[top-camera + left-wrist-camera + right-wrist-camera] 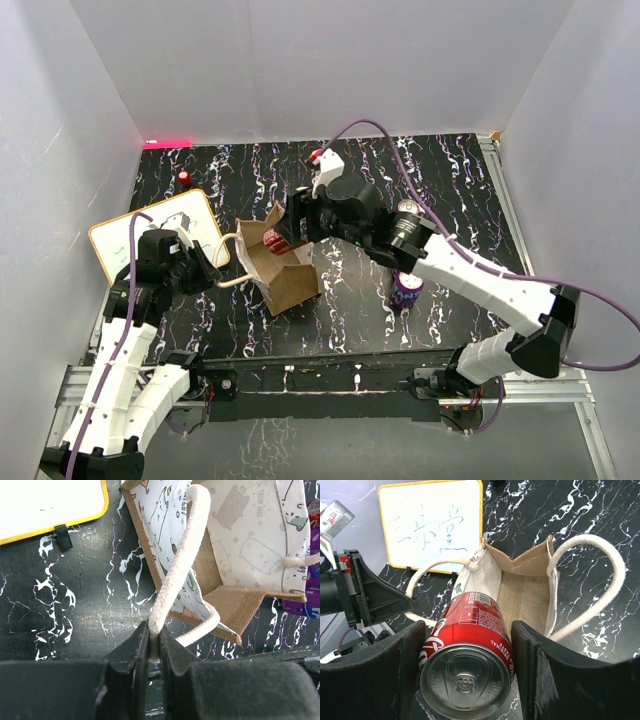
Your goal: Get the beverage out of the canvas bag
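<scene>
My right pincer [466,630] is closed on the red aluminium cola can [467,655], one black finger flat against each side of its barrel. The can sits at the mouth of the small tan-brown canvas bag with the printed white lining [520,595]. I can't tell whether its far end has cleared the rim. My left pincer [154,640] is clamped on one cream rope handle [175,580], with the cord pinched between the jaws, and that anchors the bag on the black marbled bench [450,180].

The main risk I see is the can's base catching the lining or rim as I draw it back. That would drag the bag along and could pull the cord out of the left grip. The barrel is smooth and round, so a jerk could also make it slide between the fingers. The free handle loop [600,580] lies near the right finger and might snag it. A purple can [407,290] stands just under my right forearm, and a low sweep would knock it over.

The red can's long axis runs along the pincer's line of reach, with the pull-tab lid facing the wrist and the base pointing into the bag. The orange-rimmed whiteboard [150,235] lies beside the bag, behind my left pincer.
</scene>
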You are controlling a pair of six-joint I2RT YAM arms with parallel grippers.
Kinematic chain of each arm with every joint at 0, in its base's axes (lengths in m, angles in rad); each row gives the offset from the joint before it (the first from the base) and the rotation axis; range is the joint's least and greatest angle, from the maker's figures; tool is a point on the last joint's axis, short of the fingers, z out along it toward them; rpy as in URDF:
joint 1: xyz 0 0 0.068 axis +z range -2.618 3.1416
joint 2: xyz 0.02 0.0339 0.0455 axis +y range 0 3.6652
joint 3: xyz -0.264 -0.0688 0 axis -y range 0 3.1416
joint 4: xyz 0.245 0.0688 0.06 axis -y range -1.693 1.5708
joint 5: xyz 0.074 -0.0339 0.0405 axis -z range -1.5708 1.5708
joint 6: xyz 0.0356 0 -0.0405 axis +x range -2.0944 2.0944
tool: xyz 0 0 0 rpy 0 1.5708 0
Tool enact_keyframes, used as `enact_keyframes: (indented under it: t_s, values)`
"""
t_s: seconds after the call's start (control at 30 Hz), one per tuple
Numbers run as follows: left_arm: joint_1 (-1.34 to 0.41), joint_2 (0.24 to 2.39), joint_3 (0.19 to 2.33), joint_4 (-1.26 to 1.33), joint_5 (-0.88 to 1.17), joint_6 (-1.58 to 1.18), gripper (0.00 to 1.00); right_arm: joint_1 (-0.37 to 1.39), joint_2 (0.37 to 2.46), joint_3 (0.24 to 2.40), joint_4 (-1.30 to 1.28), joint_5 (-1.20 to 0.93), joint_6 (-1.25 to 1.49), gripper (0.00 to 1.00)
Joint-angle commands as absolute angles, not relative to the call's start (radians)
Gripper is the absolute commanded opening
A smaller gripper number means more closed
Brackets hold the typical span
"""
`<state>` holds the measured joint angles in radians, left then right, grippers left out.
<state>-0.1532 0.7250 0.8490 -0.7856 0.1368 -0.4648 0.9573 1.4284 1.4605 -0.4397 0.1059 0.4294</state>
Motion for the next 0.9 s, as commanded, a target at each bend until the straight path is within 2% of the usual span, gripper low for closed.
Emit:
enact_keyframes:
  t_s: [0.0,0.4,0.7,0.87]
  values:
    - [-0.147,0.721,0.842,-0.792,0.123,-0.465,0.0,0.953,1.309,1.434,-0.293,0.13,0.452,0.07]
    - [-0.147,0.726,0.843,-0.792,0.123,-0.465,0.0,0.948,1.169,1.271,-0.337,0.2,0.482,0.07]
    - [-0.146,0.724,0.843,-0.79,0.119,-0.468,0.0,0.95,1.025,1.18,-0.52,0.239,0.538,0.07]
    - [-0.147,0.747,0.844,-0.79,0.123,-0.465,0.0,0.949,0.939,1.122,-0.707,0.261,0.618,0.07]
